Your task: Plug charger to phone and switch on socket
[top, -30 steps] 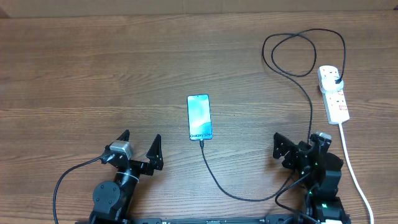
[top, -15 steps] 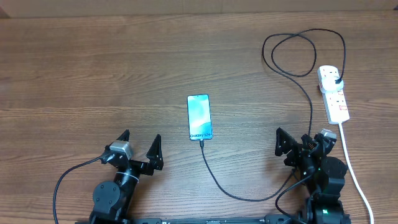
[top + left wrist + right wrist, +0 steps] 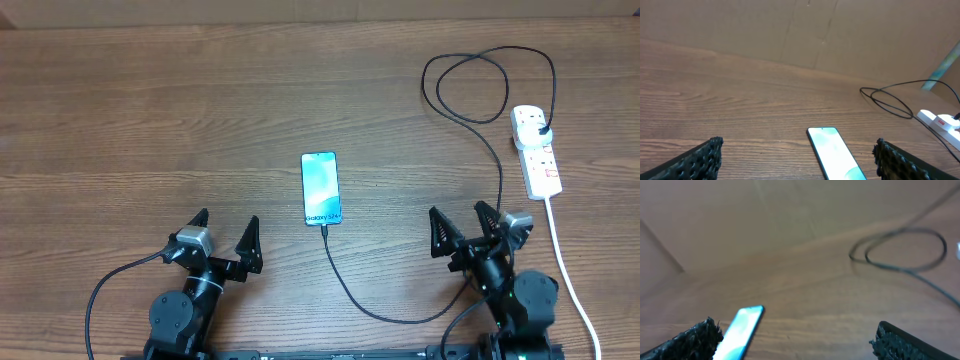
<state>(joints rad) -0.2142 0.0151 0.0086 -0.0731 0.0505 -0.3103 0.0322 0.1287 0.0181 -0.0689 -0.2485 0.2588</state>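
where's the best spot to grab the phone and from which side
Probably pinch the phone across its two long edges near mid-length, coming straight down from above. It lies flat, screen up, long axis pointing away from the robot, so its short width is the graspable span. Avoid the near short end, where the charger cable meets it.

On the phone (image 3: 321, 189), dark letters at the screen's near end read "Galaxy S24".

R wrist view: blurred. L wrist view: bottom edge cuts your slim teal-screened phone (image 3: 834, 155). Overhead: white power strip (image 3: 537, 152), on/off state too small for you to read.
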